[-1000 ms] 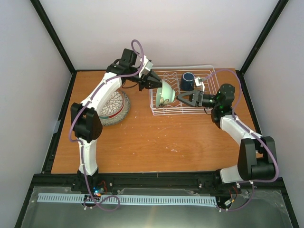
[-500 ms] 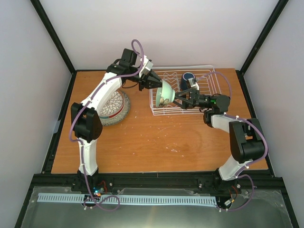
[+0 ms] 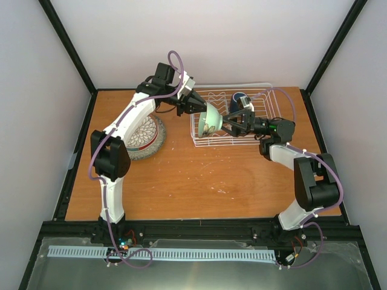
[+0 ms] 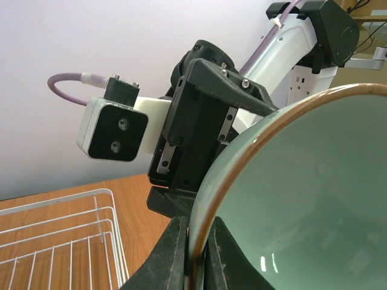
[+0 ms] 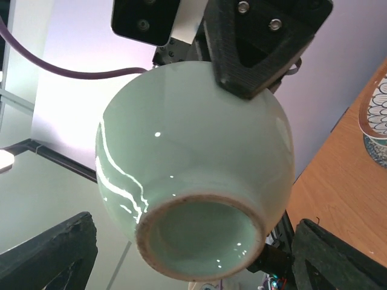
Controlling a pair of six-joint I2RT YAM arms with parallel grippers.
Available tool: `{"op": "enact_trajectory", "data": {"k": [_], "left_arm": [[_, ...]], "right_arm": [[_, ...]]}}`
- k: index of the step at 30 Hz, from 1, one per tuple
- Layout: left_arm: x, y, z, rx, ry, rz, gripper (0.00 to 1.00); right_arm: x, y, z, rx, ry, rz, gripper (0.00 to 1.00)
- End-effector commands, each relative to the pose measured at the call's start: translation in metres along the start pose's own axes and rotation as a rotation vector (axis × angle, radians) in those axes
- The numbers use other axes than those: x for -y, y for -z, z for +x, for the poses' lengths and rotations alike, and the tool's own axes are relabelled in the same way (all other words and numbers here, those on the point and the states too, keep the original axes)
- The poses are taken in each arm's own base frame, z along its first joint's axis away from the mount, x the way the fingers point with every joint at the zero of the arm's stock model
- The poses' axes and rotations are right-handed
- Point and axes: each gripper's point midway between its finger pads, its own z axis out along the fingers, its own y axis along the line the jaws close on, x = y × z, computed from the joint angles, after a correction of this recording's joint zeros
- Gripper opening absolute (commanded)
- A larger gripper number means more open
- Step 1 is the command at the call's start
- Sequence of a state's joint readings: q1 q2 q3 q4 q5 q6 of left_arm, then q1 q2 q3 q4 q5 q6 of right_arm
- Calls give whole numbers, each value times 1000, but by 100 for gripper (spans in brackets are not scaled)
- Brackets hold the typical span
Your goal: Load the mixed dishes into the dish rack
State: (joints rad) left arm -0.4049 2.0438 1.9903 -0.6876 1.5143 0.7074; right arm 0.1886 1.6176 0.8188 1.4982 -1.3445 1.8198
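Dark blue mug (image 3: 237, 97) half hidden behind your right gripper (image 3: 227, 124), its jaws spread wide flanking the pale green bowl (image 3: 210, 119), bowl rim clenched by your left gripper (image 3: 197, 107), plates (image 3: 149, 136) partly under your left arm (image 3: 130, 118).

Bowl (image 5: 193, 151) pale green, brown rim. Mug (image 3: 237, 97) dark blue. Rack (image 3: 266, 104) white wire. Plate (image 3: 144, 134) white with dark petal pattern, reddish rim. Table (image 3: 199, 175) orange-brown wood.
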Motion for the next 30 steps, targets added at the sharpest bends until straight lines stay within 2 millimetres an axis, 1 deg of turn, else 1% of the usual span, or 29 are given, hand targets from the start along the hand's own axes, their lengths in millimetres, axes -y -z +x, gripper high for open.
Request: {"op": "enact_trajectory", "data": {"k": [1,7,11,14,21,24,26,28,30], "left_arm": [[54,14,-50,293,-18,334,1],[53,14,-50,291,-17,334,1],[51,14,-50,285,-16,338,1],[51,15,-50,283,-15,339,1],[49,14,-47,280,-2,342,1],[48,14,-46,280,3,342,1],[47,14,-45,280,7,343,1],[46,13,-44,280,11,343,1],[45,13,-42,281,18,343,1]], "right_arm": [[-40,-6,8,-28,219,-62,87],[-39,-12,14,-54,204,-70,83],[-38,-14,14,-56,204,-74,74],[-38,-14,13,-55,203,-74,65],[-41,-14,12,-53,206,-77,54],[-40,-15,11,-51,203,-77,46],[-40,-15,10,-49,202,-78,38],[-39,-15,9,-42,198,-80,29],[-37,-15,8,-37,196,-81,15]]}}
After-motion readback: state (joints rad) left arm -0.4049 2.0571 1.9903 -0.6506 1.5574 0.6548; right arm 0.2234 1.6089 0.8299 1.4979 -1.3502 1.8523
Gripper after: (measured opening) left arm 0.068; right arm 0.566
